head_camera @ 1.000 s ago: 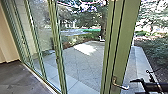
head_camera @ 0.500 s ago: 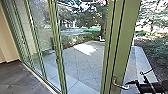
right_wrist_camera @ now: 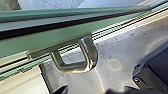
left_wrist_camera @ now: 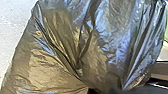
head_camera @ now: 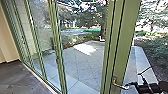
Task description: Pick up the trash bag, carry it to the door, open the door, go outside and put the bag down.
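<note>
Jaws of the right gripper (right_wrist_camera: 95,88) stand spread, one dark tip on either side of an open gap, close to the looped metal handle (right_wrist_camera: 93,53). Nothing is pinched between them, and contact with the handle cannot be determined. Trash bag (left_wrist_camera: 57,67), dark and glossy, lies directly before the left wrist camera, its folds drawn together toward the left gripper (left_wrist_camera: 106,91). The state of the left jaws cannot be told; the gathered plastic suggests that this arm bears the load.

The handle projects from the green door frame (head_camera: 122,42), with glass panels (head_camera: 41,37) alongside. Indoors are a smooth grey floor (head_camera: 12,80) and a beige wall (head_camera: 5,42); beyond the glass extend the paved yard (head_camera: 82,62), a tree trunk (head_camera: 103,22) and shrubs (head_camera: 156,50).

The step in hand is judged to be the opening of the door, with the bag yet to be set down outside. Principal hazards: the right jaws, if placed off the bar, may close on air or glance from its smooth curved metal; pressure applied before the handle is properly engaged may scrape the frame or jar the wrist. On the other side, thin plastic may stretch, tear or slip under the bag's own weight, or catch against the frame as the base passes through. A door swinging back could strike either arm.
</note>
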Robot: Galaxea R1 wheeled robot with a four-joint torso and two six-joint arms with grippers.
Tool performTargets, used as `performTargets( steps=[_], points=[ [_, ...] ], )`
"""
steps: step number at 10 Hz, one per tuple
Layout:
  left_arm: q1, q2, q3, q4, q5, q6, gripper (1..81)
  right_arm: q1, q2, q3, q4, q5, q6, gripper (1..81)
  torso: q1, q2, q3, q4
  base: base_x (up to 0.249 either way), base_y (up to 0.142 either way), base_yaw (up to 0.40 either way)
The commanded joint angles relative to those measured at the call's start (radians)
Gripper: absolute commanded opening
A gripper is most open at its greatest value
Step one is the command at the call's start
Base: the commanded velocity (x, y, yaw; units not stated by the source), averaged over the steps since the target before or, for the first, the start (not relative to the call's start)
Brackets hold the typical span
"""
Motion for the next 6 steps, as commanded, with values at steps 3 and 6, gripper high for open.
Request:
performTargets(
  steps=[3,6],
  points=[
    [-0.050,-0.005,0.002,-0.007,0.060,0.004,1.0,0.124,0.042,-0.029,-0.081,-0.030,0.138,81.1,0.000,0.000,0.000,0.000,0.000,0.000,0.000],
    [-0.050,-0.010,0.002,-0.012,0.060,0.004,1.0,0.132,0.082,-0.103,-0.101,-0.030,0.206,81.1,0.000,0.000,0.000,0.000,0.000,0.000,0.000]
  ],
)
